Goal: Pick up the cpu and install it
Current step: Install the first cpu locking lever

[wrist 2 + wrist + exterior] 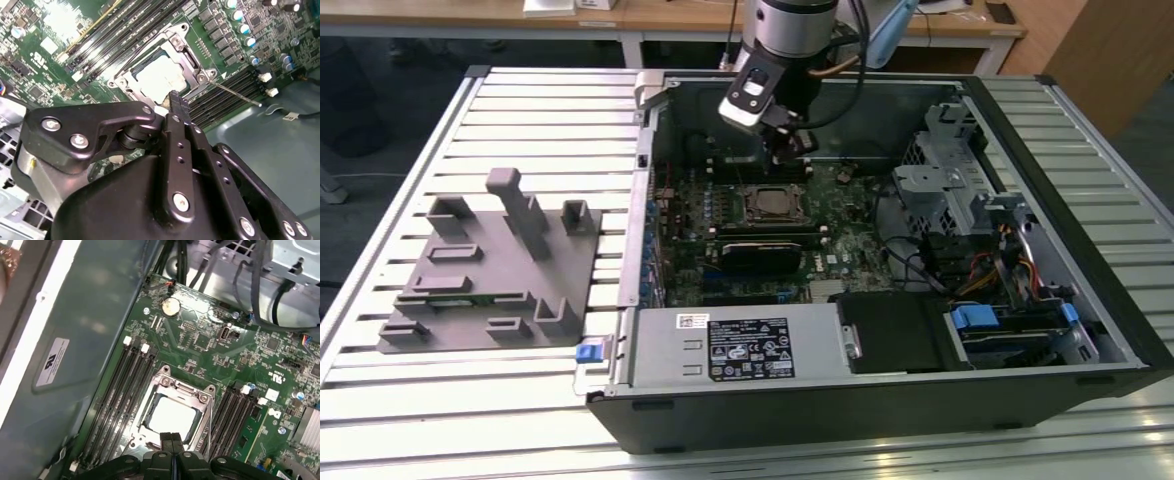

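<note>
The cpu [169, 418] is a pale silvery square lying inside the dark socket frame [206, 399] on the green motherboard [200, 340]. It shows in both wrist views, in the second at cpu [156, 78], and in the exterior view at cpu [770, 203]. My gripper [171, 438] hangs a little above the socket's edge, with its two black fingers pressed together and nothing between them. In the exterior view the gripper [783, 156] is inside the open computer case [881, 390], just behind the socket.
Black memory slots [120, 395] flank the socket on both sides. A grey tray [480, 270] with upright posts lies on the slatted table at the exterior view's left. Drive cages and cables [974, 230] fill the case's right side, and the power supply [747, 345] sits at its front.
</note>
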`<state>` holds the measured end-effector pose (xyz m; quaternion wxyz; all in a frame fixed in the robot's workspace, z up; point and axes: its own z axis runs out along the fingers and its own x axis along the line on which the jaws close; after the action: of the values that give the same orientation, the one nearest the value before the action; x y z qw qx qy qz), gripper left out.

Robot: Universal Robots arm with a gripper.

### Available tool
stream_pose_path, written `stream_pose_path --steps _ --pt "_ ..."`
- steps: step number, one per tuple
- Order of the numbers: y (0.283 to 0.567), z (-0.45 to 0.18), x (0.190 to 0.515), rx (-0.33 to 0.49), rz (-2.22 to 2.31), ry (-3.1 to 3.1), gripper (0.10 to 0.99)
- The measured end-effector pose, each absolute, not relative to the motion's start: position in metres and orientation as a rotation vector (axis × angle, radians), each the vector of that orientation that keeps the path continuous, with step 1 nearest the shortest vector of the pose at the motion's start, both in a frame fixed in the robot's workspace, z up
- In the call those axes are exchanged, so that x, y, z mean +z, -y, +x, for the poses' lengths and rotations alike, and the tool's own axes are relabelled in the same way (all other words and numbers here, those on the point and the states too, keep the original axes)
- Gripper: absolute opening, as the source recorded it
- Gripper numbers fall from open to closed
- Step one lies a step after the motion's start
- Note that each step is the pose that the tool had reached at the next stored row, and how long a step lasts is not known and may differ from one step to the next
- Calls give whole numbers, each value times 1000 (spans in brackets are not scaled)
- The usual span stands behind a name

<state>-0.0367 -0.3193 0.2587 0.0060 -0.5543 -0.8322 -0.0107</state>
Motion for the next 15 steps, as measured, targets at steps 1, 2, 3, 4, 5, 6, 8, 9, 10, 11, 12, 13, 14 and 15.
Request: stream_pose_path --steps 1,2,3,4,5,6,8,9,10,11,12,13,14,15 --pt "319 -37 259 -33 -1723 2612 118" --pt "319 -37 259 -33 -1711 2620 118" --pt "319 -37 259 -33 -1699 2628 118" --pt "319 -37 259 -33 -1686 2636 118" --pt "319 -37 259 -33 -1674 2644 118" --pt "319 -37 259 -33 -1661 2652 118" --pt "319 -37 259 -33 -1637 2666 118" --pt "319 -37 259 -32 -1624 2674 118" --pt "319 -37 259 -32 -1612 2681 118" --pt "319 -37 259 -32 -1599 2689 118" --pt "319 -37 259 -32 -1585 2697 118" --pt "319 -37 259 -32 -1571 2705 118" --pt "319 -37 259 -32 -1555 2714 118" --pt "319 -37 259 -32 -1542 2721 118"
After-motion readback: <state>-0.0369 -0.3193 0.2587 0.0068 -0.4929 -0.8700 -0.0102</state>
